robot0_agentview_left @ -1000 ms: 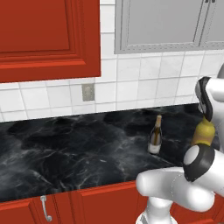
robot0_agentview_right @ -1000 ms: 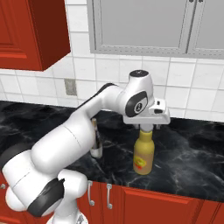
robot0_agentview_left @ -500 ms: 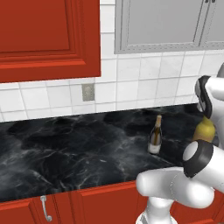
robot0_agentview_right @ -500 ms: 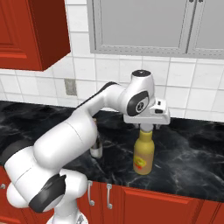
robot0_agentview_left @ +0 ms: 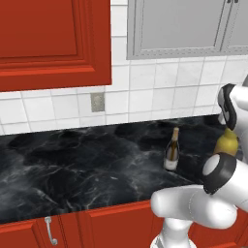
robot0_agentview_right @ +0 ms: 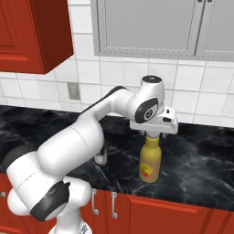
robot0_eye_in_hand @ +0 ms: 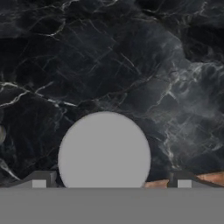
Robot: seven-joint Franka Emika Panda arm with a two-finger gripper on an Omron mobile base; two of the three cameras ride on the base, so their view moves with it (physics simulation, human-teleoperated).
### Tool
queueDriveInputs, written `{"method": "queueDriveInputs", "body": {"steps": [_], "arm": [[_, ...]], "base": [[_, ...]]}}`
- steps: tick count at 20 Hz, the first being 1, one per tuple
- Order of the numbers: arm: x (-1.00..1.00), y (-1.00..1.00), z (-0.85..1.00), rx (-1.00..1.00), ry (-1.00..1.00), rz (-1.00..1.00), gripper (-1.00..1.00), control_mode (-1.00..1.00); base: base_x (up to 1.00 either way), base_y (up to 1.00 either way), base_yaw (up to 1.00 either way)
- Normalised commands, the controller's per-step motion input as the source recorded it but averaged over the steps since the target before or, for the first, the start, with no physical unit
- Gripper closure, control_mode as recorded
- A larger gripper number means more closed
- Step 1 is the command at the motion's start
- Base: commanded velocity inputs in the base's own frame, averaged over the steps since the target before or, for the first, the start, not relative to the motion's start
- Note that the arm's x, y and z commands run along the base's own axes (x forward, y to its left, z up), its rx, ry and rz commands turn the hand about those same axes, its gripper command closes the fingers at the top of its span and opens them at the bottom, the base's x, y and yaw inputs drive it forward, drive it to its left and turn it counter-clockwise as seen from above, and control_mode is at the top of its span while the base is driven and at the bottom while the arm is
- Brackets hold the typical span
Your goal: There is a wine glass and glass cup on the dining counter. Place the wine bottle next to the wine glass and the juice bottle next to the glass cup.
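The juice bottle (robot0_agentview_right: 150,159) stands upright on the black marble counter (robot0_agentview_right: 201,160), near its front edge, directly beneath the gripper (robot0_agentview_right: 153,132). In the hand view its flat grey cap (robot0_eye_in_hand: 104,150) sits midway between the two fingertips (robot0_eye_in_hand: 38,180), which stand wide on either side without touching it. The right base view shows the yellow body and red-marked label below the hand, with the bottle's top right at the fingers. The left base view gives only the bottle's yellow shoulder (robot0_agentview_left: 227,142) behind the arm, but shows the wine bottle (robot0_agentview_left: 171,150) clearly, upright and well apart from the fingers, off to their left. In the right base view the arm hides most of that bottle.
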Motion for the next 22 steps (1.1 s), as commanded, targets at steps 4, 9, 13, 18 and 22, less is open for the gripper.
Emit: {"method": "queueDriveInputs", "body": {"steps": [4, 9, 13, 18, 22], "arm": [[0.06, 0.02, -0.15, 0.03, 0.00, 0.00, -1.00, -1.00], [0.01, 0.06, -0.11, 0.06, 0.00, 0.00, -1.00, -1.00], [0.00, 0.04, -0.09, 0.07, 0.00, 0.00, -1.00, -1.00], [0.01, 0.03, -0.09, 0.04, 0.00, 0.00, 1.00, -1.00], [0.00, 0.00, -0.02, 0.01, 0.00, 0.00, 1.00, -1.00]], "base": [[0.00, 0.00, 0.00], [0.00, 0.00, 0.00], [0.00, 0.00, 0.00], [0.00, 0.00, 0.00], [0.00, 0.00, 0.00]]}}
